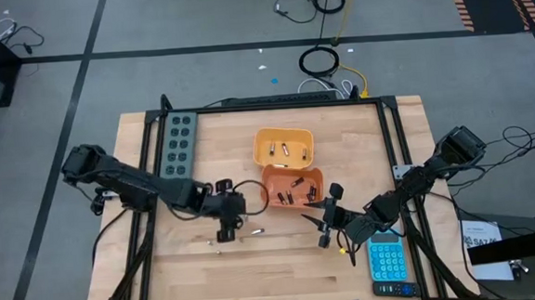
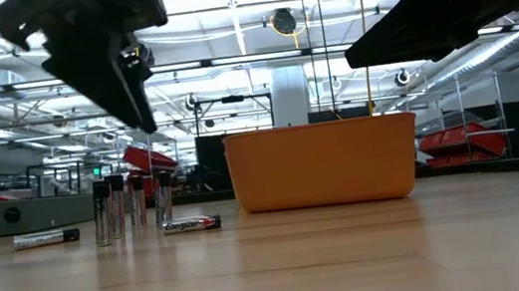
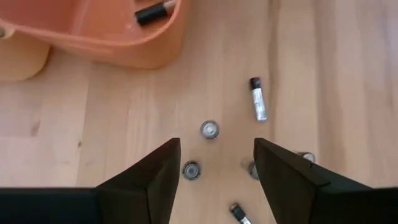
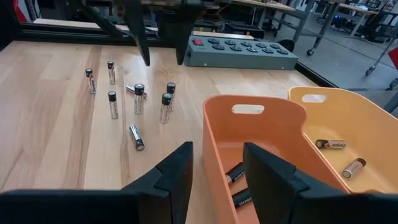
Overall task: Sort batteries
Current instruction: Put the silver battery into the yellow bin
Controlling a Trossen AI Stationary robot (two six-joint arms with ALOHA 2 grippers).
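Hovering open and empty, the left claw (image 1: pixel 228 229) hangs over loose batteries (image 4: pixel 138 99) at seven o'clock on the tabletop (image 1: pixel 284 270); the right claw (image 1: pixel 327 223), also open, faces the darker bin (image 1: pixel 293 187) holding black batteries.

High view: loose silvery cylindrical batteries (image 1: pixel 257 232) on the wooden table too small to count. Blue calculator (image 1: pixel 387 260) partly covered by the right arm. Low view: contents of the darker orange plastic bin (image 2: pixel 322 163) hidden by its wall. Left wrist view: that bin cut off by the frame edge.
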